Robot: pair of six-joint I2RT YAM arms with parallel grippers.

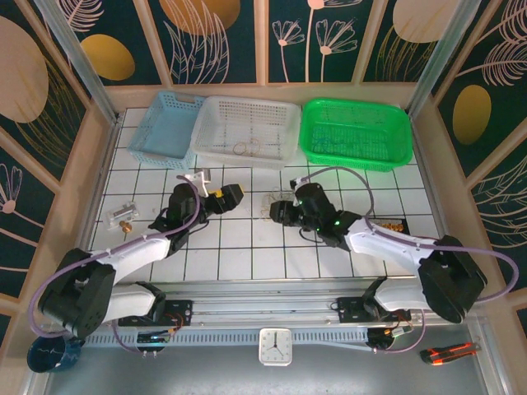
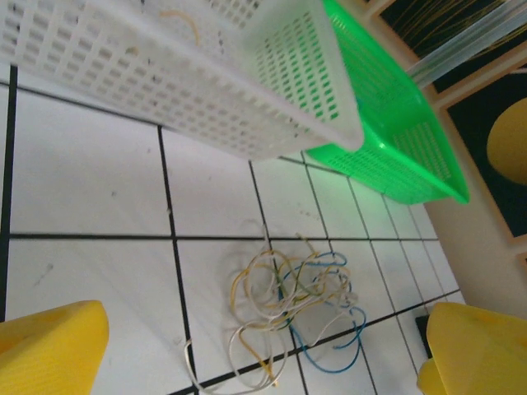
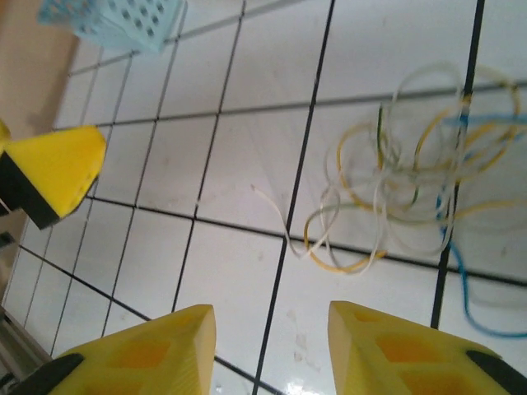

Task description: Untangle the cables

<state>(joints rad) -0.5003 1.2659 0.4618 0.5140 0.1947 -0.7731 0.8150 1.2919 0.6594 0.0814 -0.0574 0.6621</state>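
Note:
The cables (image 2: 296, 304) lie as a loose fist-sized tangle of blue, green, yellowish and whitish strands on the white tiled table, just ahead of my left gripper (image 2: 263, 366). That gripper is open, its yellow fingers (image 2: 49, 350) wide apart and holding nothing. In the right wrist view the cables (image 3: 412, 185) sit beyond and to the right of my right gripper (image 3: 272, 350), which is also open and empty. From above, the tangle (image 1: 270, 200) rests between the left gripper (image 1: 233, 196) and the right gripper (image 1: 278, 212).
Three baskets stand along the back: blue (image 1: 169, 127), white (image 1: 247, 132) with a few wire loops inside, and green (image 1: 356, 133). A clear plastic piece (image 1: 123, 216) lies at the left. The left gripper's fingertip (image 3: 53, 169) shows in the right wrist view.

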